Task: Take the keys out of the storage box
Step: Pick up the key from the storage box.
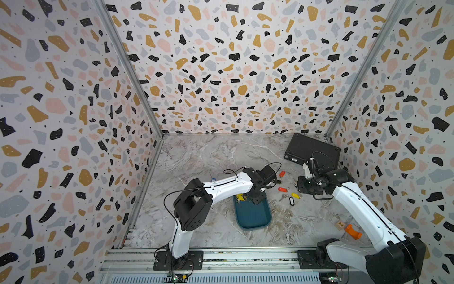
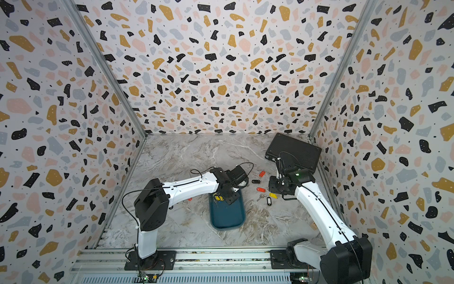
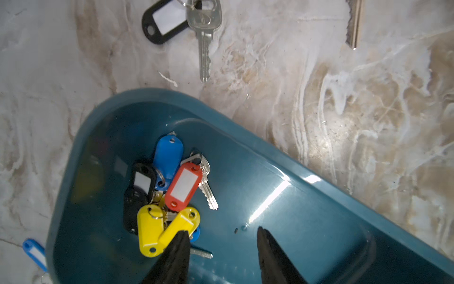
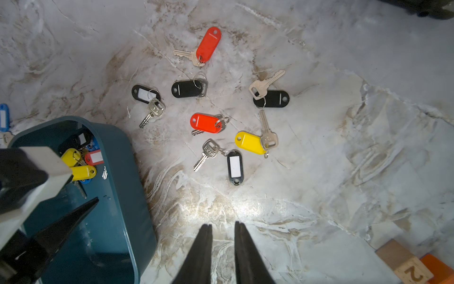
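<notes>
In both top views the blue box [image 1: 255, 217] [image 2: 228, 217] is sitting on the marble surface [image 1: 208, 159]. The left hand [image 1: 253, 198] [image 2: 227, 196] is reaching down over the box's far end, where a little pile of keys [image 1: 239, 197] [image 2: 217, 196] is lying. Some loose keys [image 1: 288, 194] [image 2: 266, 194] are lying on the surface just right of the box, and the right hand [image 1: 304, 188] [image 2: 277, 188] is hanging over the surface past them. A black case [image 1: 312, 148] is sitting well behind the box, off in the corner.

Left wrist view: the left hand [image 3: 221, 231] is hanging above the box [image 3: 307, 209], roughly half open, with nothing between the fingers. One fingertip [image 3: 177, 255] is above a yellow tag [image 3: 181, 221] at the edge of the pile of keys [image 3: 169, 194]. A key with a black tag [image 3: 163, 22] is lying on the surface just outside the box's rim.

Right wrist view: the right hand [image 4: 223, 224] is hanging over bare surface beside the box [image 4: 118, 196], fingers almost together with a thin gap, gripping nothing. Eight loose keys [image 4: 205, 123] are lying spread out near the box, and the pile of keys [image 4: 81, 162] is sitting inside it. A wooden block [image 4: 405, 266] marked 2 is sitting well away from the box.
</notes>
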`<control>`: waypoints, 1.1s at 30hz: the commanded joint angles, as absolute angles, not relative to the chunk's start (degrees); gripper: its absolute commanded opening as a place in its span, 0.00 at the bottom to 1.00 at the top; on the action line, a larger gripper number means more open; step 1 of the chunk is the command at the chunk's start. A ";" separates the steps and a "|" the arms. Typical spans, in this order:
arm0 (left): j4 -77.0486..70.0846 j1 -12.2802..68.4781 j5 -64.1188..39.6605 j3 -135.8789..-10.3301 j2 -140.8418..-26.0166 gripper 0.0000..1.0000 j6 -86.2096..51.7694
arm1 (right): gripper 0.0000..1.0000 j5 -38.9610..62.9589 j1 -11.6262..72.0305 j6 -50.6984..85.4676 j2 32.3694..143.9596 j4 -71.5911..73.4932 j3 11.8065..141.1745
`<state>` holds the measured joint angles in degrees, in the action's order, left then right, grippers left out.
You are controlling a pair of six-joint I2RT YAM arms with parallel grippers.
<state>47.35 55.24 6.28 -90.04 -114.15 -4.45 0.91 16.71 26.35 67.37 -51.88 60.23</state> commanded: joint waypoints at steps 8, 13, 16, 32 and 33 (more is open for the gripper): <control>49.45 55.37 9.06 -97.42 -121.11 0.43 -3.38 | 0.21 1.66 16.61 26.47 66.22 -52.32 59.70; 49.88 55.17 9.03 -98.79 -122.85 0.38 -3.42 | 0.19 1.98 16.61 26.37 66.36 -52.38 59.23; 49.70 54.68 9.09 -98.82 -123.10 0.36 -3.73 | 0.18 1.93 16.61 26.19 66.27 -52.31 59.12; 49.56 52.06 9.73 -99.04 -123.87 0.27 -4.43 | 0.16 2.20 16.61 26.19 66.01 -52.36 58.45; 49.50 52.03 9.55 -99.19 -124.01 0.27 -4.47 | 0.16 2.19 16.61 26.28 66.01 -52.30 58.45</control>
